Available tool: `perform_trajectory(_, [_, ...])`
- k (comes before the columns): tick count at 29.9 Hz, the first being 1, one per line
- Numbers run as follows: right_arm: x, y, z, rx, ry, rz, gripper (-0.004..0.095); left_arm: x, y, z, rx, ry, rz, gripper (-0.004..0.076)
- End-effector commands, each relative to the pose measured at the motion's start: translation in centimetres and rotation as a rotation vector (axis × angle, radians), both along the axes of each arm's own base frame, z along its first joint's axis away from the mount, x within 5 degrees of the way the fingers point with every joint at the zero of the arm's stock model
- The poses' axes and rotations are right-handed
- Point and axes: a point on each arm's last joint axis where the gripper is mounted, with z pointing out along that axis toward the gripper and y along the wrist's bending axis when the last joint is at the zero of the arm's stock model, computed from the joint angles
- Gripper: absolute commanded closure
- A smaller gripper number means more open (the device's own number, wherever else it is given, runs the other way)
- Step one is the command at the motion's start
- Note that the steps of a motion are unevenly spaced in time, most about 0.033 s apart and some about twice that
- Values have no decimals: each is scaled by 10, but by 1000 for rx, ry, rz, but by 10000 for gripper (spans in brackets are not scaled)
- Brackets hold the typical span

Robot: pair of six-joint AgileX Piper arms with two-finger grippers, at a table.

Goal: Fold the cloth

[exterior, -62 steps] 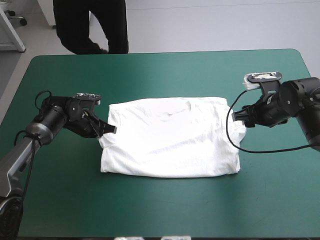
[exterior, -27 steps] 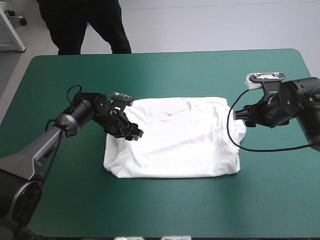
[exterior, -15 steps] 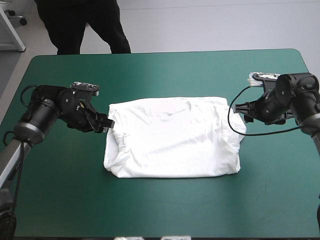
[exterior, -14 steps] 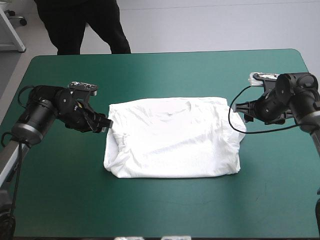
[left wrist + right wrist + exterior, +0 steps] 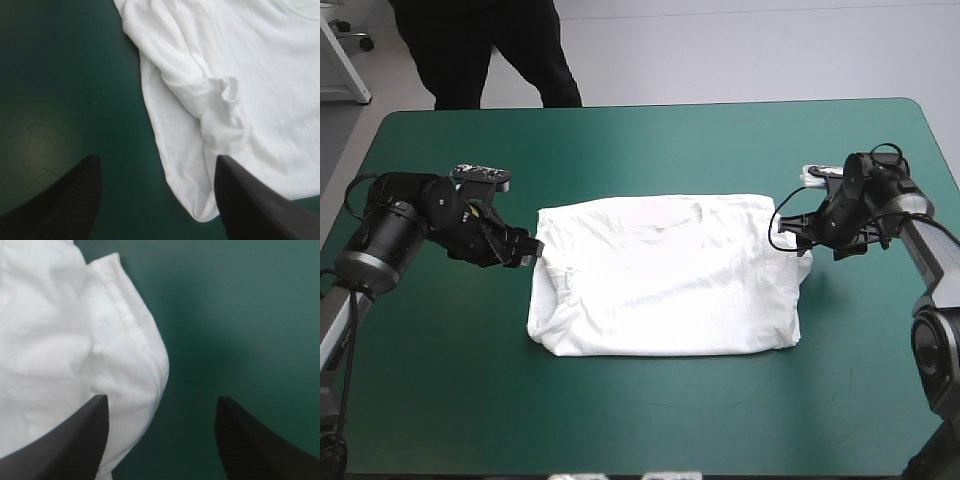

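T-shirt (image 5: 665,280) lies folded in a flat white rectangle.

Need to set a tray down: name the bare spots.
Bare teal-green cover lies between the T-shirt and the far edge, and along the near edge. Crowded beside the T-shirt's ends: left end effector, right end effector.

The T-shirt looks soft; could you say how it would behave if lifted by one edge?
Probably floppy: the T-shirt shows creases and a rumpled sleeve, so it should droop. Its folded layers would likely slide apart when lifted.
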Motion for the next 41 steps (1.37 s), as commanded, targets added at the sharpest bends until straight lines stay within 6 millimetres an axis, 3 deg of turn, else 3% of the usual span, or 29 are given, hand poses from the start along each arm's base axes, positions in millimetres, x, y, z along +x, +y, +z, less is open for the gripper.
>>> perform_trajectory(1, [7,-3,10,6,-69,-7,340,-5,0,19,-38,-74,12,251])
perform_trajectory(10, [18,-1,-16,24,-24,-19,590,-5,0,19,-38,-76,12,251])
perform_trajectory(16, [20,3,-32,42,44,-22,618,-5,0,19,-36,-76,12,275])
perform_trajectory(17, [19,3,-32,44,51,-22,646,-5,0,19,-36,-76,12,281])
perform_trajectory(20, [17,3,-29,42,52,-9,891,-5,0,19,-37,-78,12,309])
perform_trajectory(21, [17,3,-27,40,48,-6,920,-5,0,19,-36,-78,12,319])
perform_trajectory(28, [7,8,7,46,-47,8,925,-5,0,19,-32,-79,11,375])
perform_trajectory(34, [-10,49,37,68,-146,118,925,-5,0,19,-32,-79,11,377])
perform_trajectory(41, [-15,104,34,138,-198,189,925,-5,0,19,-31,-74,10,377])
